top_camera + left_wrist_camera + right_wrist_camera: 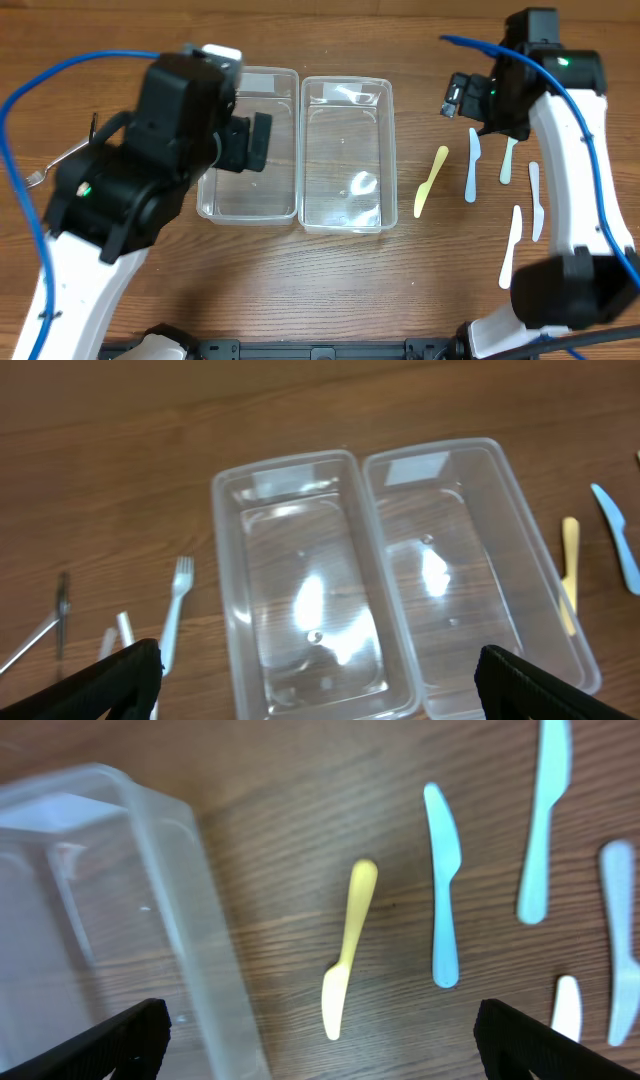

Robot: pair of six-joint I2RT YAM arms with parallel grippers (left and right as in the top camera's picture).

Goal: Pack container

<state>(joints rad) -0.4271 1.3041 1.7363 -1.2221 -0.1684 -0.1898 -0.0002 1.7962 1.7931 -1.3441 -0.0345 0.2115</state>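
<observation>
Held the right gripper point(320, 1015) wide open and empty, the yellow plastic knife point(345, 945) flat on the table point(300, 780) just ahead of it, the clear container point(190, 900) wall close on its left. Likely risked clipping that rim or nudging the blue knife point(443, 890) on its right if lowered askew; found only narrow lanes between. Held the left gripper point(315, 665) equally wide, bare, over the other container point(290, 590)

**A robotics lab bench, dressed with kitchenware**

The place read as a robot test station rather than a home. A left arm point(130, 190) and a right arm point(572, 150), black and white and trailing a blue cable point(60, 66), stood over a wood-grain tabletop point(400, 300). Clear plastic containers point(300, 150) and a yellow knife point(431, 182) lay out like props.
</observation>
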